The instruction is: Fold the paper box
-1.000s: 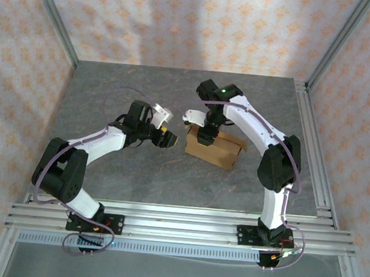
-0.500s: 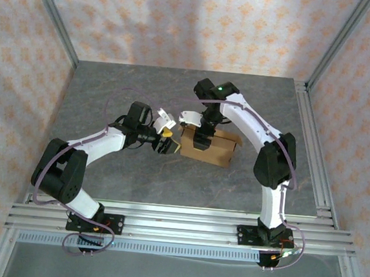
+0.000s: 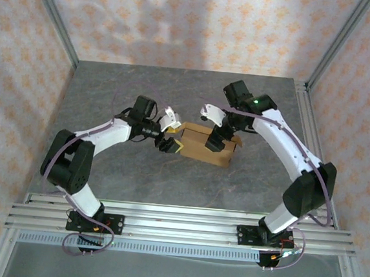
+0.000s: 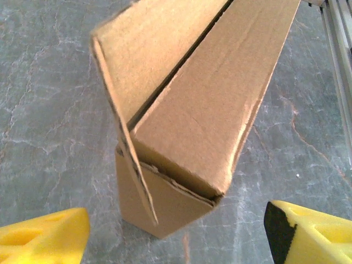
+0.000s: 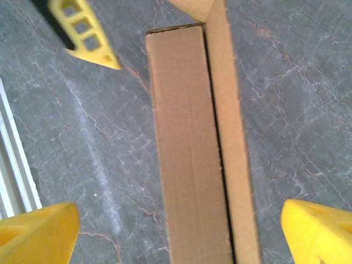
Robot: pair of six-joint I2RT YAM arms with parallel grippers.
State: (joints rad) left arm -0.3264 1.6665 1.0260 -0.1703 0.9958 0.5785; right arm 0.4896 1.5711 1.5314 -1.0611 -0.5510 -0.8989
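Presently the paper box (image 3: pixel 205 147) lies on the grey marbled desk (image 3: pixel 118 165), just right of centre in the top view. Its long axis runs from upper left to lower right.

In the right wrist view the box (image 5: pixel 190 154) runs up the middle of the frame. Two long top panels lie side by side with a dark seam (image 5: pixel 217 137) between them.

In the left wrist view the box (image 4: pixel 209 104) occupies the upper centre. One end flap (image 4: pixel 124 137) stands out edge-on from the near corner, not flush with the end wall.

Left claw (image 3: pixel 173 139): positioned at the box's left end, jaws spread wide, gripping nothing. In its own camera the yellow fingers (image 4: pixel 47 239) sit in the two lower corners, with bare desk between each and the cardboard.

Right claw (image 3: pixel 216 141): poised over the middle of the box, jaws likewise wide apart and empty. Its fingers (image 5: pixel 38 234) flank the box at the lower corners, neither touching it. A yellow finger (image 5: pixel 85 33) of the left claw shows at upper left of that frame.

An aluminium rail (image 3: pixel 178 219) carries both arm bases along the bottom of the top view.
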